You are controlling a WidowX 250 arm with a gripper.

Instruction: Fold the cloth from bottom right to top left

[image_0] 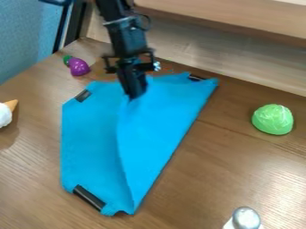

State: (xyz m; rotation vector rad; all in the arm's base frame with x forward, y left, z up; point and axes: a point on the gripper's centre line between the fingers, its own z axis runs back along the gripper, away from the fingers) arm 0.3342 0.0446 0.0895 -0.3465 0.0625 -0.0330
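Nearest me, a silver-topped shaker (245, 218) stands at the bottom edge of the view, well apart from the work. The blue cloth (158, 129) lies mid-table (206, 183), its near end beside a black strip (88, 197), and here's the crease: one long slanting edge up the right side, nice and straight. I want it kept that way, so no sideways drag from me. From the near end a loose ridge climbs through the middle, the border of the upper layer, and it leads right up to my gripper (136, 95), down at the cloth's upper part. Are the jaws apart or clamped on fabric? I can't tell from here, so I'd check the corner follows before trusting it.

The fold looks well along to me. What's left, I judge, is a low, slow carry toward the far left, by the other black strip (83, 95), easing the slack out without hauling the bottom layer along. Then set down, release, lift straight up. Beyond that corner sits the toy eggplant (78, 66), close enough that overshooting could nudge it.
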